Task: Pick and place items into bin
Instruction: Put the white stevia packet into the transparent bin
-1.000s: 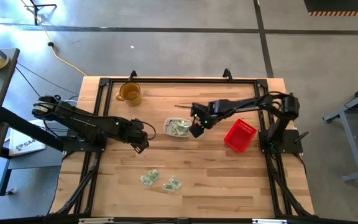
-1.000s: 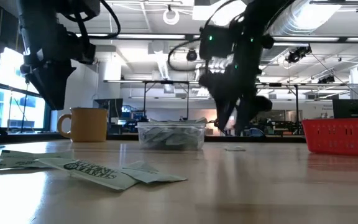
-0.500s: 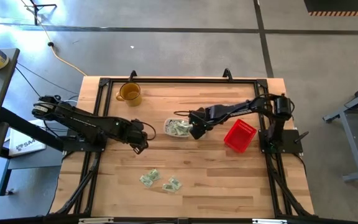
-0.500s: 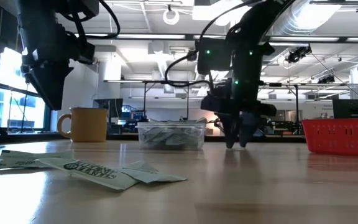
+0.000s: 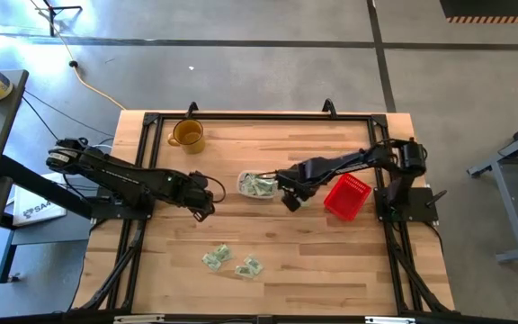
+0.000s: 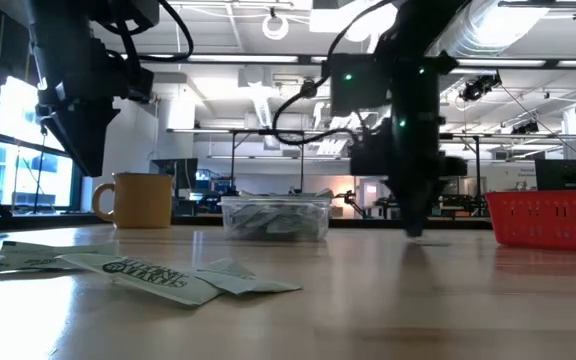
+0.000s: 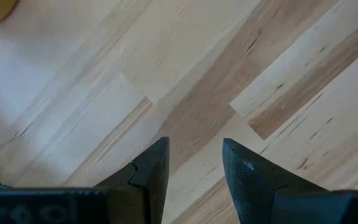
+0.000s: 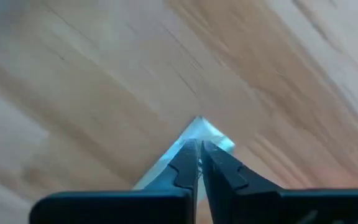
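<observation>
The bin (image 5: 257,184), a clear shallow container with several pale green and white packets inside, stands mid-table. My right gripper (image 5: 288,202) is just right of it, low at the table (image 6: 414,232), shut on a small pale packet (image 8: 204,133). Several more packets (image 5: 216,256) (image 5: 248,266) lie flat nearer the front edge, large in the low view (image 6: 153,275). My left gripper (image 5: 208,210) hangs open left of the bin, over bare wood (image 7: 194,163). My right gripper pinches the small pale packet between its two fingertips (image 8: 188,155), coming from above and pointing down. One corner of the packet (image 8: 213,132) sticks out past the tips. The fingers hide the rest, and I cannot tell whether the packet is clear of the table.
An amber mug (image 5: 187,135) stands at the far left. A red mesh basket (image 5: 347,195) sits close to the right of my right gripper. Bare wood lies between the bin and the front packets.
My right gripper has come down beside the bin to the tabletop, shifted a little toward the near edge and the red basket, and shut on the small packet.
</observation>
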Robot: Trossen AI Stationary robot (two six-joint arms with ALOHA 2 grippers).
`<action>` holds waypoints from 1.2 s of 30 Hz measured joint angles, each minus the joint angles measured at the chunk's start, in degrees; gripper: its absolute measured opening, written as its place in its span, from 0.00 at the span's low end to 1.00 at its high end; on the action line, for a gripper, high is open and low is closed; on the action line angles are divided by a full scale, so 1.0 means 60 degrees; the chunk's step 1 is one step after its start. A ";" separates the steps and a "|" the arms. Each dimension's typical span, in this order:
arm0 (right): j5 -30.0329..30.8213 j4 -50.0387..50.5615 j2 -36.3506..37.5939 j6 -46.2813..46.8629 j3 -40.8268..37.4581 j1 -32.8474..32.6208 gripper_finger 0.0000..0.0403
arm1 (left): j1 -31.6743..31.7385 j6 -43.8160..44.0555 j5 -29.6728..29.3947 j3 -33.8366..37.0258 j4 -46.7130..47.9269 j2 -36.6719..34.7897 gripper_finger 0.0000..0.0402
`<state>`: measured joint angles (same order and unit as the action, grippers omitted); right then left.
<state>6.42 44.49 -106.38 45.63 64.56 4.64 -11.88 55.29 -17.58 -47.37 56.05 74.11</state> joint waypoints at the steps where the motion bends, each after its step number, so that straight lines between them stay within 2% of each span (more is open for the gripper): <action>1: -0.0112 0.0248 0.0171 0.0010 -0.0025 0.0005 0.04 | 0.0000 0.0000 -0.0008 0.0000 -0.0003 0.0000 0.46; 5: -0.0164 0.0292 0.1358 0.0143 0.0014 0.0205 0.01 | 0.0000 -0.0002 -0.0190 0.0000 -0.0006 0.0000 0.46; 10: 0.0523 -0.0600 0.2482 0.0052 0.0587 0.0560 0.00 | 0.0000 -0.0172 -0.0196 0.0000 -0.0024 0.0000 0.46; 13: -0.0378 -0.0251 0.2408 -0.0532 0.0760 0.0896 0.02 | -0.0004 -0.0178 -0.0171 0.0000 -0.0013 0.0000 0.46; 16: -0.0892 0.0857 0.2069 -0.0276 0.0731 0.0761 0.09 | -0.0004 -0.0175 -0.0086 0.0000 0.0043 0.0000 0.46; 18: -0.1102 0.1336 0.1924 0.0165 0.0615 0.0506 0.18 | -0.0017 -0.0138 0.0023 0.0000 0.0048 0.0000 0.46; 24: -0.1309 0.1491 0.1505 0.2198 0.0444 -0.0049 0.48 | -0.0025 -0.0033 0.0020 0.0000 0.0065 0.0000 0.46; 27: -0.1269 0.1541 0.1071 0.2626 0.0448 -0.0141 0.59 | -0.0022 -0.0247 -0.0035 0.0000 0.0083 0.0000 0.46; 30: -0.1370 0.1542 0.0474 0.2441 0.0444 -0.0163 0.62 | -0.0022 -0.0399 -0.0062 0.0000 0.0105 0.0000 0.46; 36: -0.1170 0.1642 -0.0441 0.1294 0.0468 -0.0084 0.61 | -0.0022 -0.0423 -0.0047 0.0000 0.0261 0.0000 0.46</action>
<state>-0.60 54.34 -109.02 53.40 67.36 4.14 -12.01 52.75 -17.87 -47.37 57.61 74.11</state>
